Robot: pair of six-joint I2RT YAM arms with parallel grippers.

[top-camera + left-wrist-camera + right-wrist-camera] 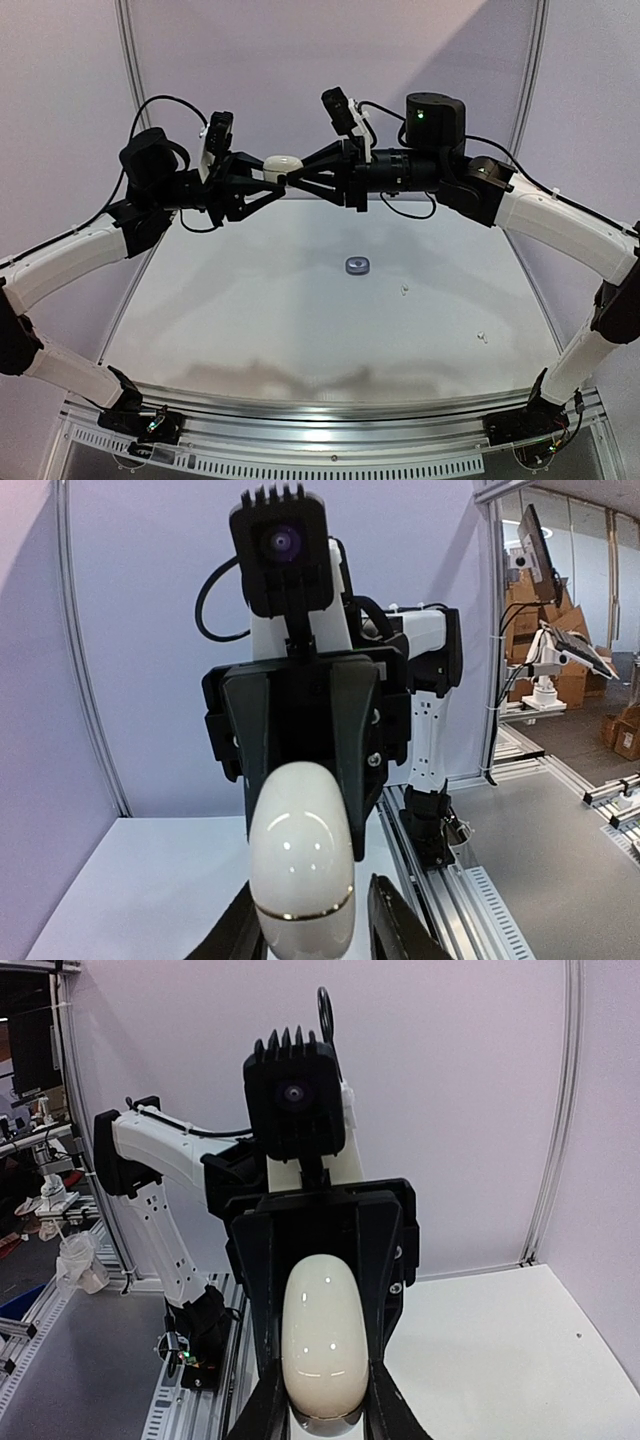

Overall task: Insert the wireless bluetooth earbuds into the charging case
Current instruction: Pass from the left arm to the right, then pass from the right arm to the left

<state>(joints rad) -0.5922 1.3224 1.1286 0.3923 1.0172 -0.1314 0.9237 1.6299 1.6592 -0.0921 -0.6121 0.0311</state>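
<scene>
Nearest thing: white glossy pebble-shaped charging case (300, 865), with a thin gold seam ringing it near one end.
Case position: held in mid-air, high above the table, lying lengthwise between the two facing grippers.
Left gripper (268, 182): part open around the seam end of the case, one dark finger on each side.
Right gripper (300, 180): clamped on the opposite end, its fingers (265, 1410) pressed against the case's sides.
Earbuds: one tiny white earbud (404, 290) lies loose on the table right of centre; a second white earbud (481, 337) lies nearer the right arm. Both are well apart from the lifted case.
Other case: small round dark grey-purple case (357, 265), on the table below the grippers.
Surface: white table top (230, 310).
</scene>
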